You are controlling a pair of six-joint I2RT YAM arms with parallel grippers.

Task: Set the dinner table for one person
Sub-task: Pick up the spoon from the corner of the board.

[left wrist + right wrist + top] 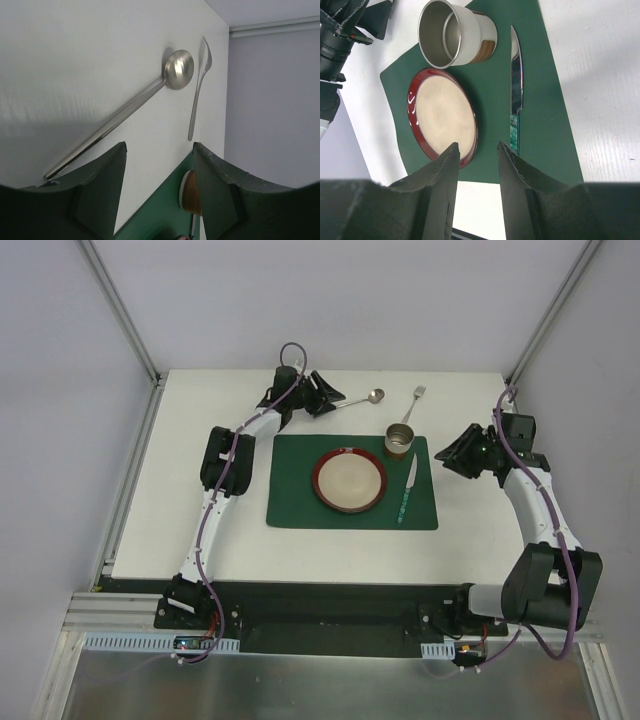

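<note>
The white dinner table [190, 440] carries a dark green placemat [290, 502]. On the mat are a red-rimmed beige plate [350, 481], a steel cup [400, 440] and a green-handled knife [408, 488]. A spoon [362, 398] and a fork [414, 403] lie on the bare table behind the mat. My left gripper [335, 397] is open and empty at the spoon's handle end. In the left wrist view the spoon [178, 69] runs past the outside of my left finger [102, 180], not between the jaws. My right gripper [447, 453] is open and empty, just right of the mat.
Metal frame rails [125, 510] edge the table, with grey walls close behind and at both sides. In the right wrist view my gripper [477, 145] hovers just right of the mat, beside the knife [516, 75], with the cup [455, 35] beyond.
</note>
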